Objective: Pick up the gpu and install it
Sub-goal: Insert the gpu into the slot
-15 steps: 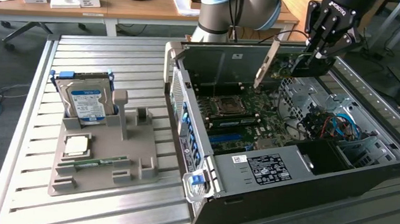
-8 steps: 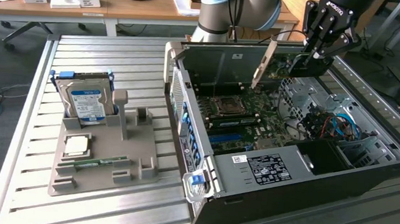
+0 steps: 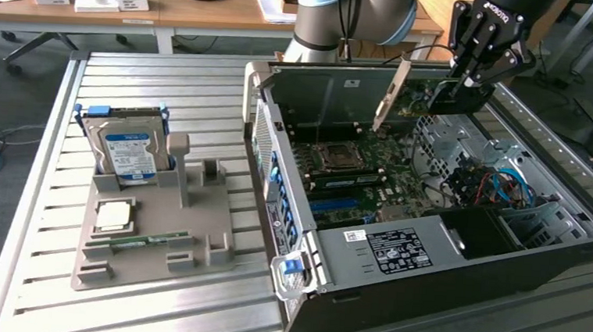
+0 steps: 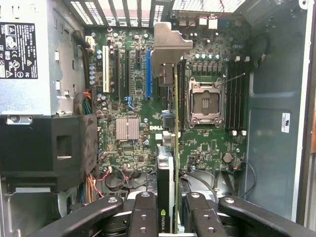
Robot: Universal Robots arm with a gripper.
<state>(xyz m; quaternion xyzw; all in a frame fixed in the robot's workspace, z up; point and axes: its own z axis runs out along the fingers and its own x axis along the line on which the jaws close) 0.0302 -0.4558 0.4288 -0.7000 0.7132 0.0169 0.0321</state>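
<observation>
Your black gripper [image 4: 170, 215] clenches the thin dark gpu card [image 4: 165, 168] edge-on above the green motherboard [image 4: 128, 98] in the open black computer case [image 3: 446, 270]. That hold, I judge, keeps its grey metal bracket [image 4: 170, 44] toward the rear vents [image 4: 118, 10] and its edge parallel to the long slots [image 4: 148, 74].

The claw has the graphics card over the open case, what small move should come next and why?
Probably a small sideways shift toward the blue slot before lowering. The claw is shut on the gpu, which hangs above the motherboard, and in the wrist view its edge lines up beside that slot, not over it.
</observation>
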